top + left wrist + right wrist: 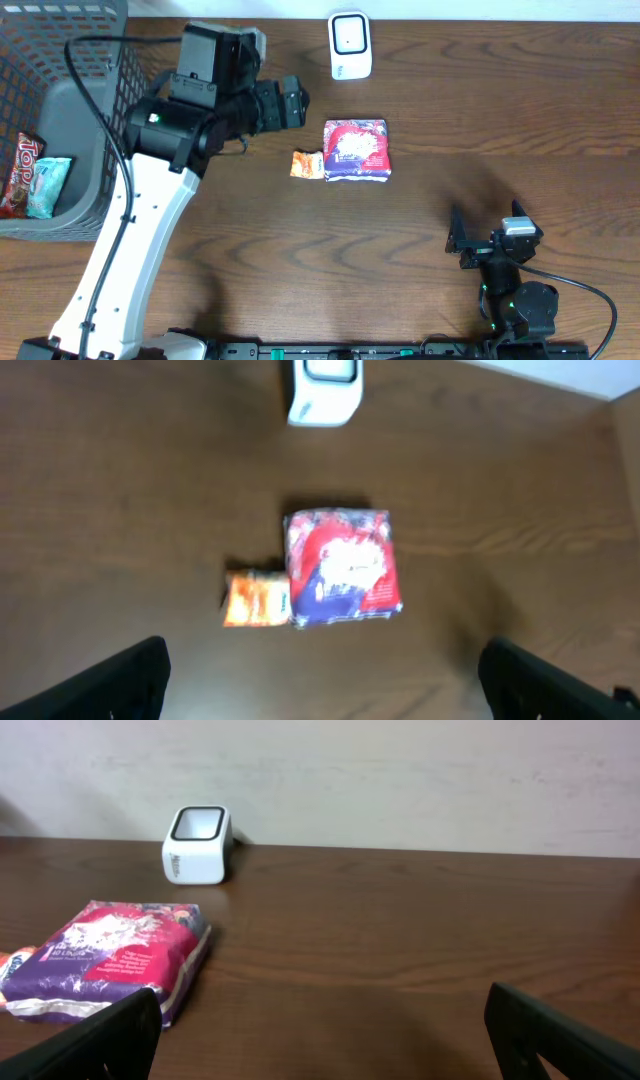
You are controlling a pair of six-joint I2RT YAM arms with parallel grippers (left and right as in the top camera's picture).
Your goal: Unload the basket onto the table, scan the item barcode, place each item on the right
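A purple and red packet [357, 150] lies flat on the brown table, with a small orange packet [306, 164] touching its left edge. A white barcode scanner [350, 45] stands at the table's far edge. My left gripper [297, 103] hovers open and empty to the upper left of the packets. Its wrist view looks down on the purple packet [343, 567], the orange packet [257, 598] and the scanner [325, 390], with nothing in the left gripper [325, 690]. My right gripper [487, 228] rests low at the front right, open and empty. In its own view the right gripper [325, 1040] faces the purple packet [110, 960] and the scanner [198, 844].
A grey mesh basket [90, 60] fills the left edge of the table. A red snack packet [20, 172] and a teal one [48, 185] lie inside it. Bare wood stretches between the packets and my right gripper.
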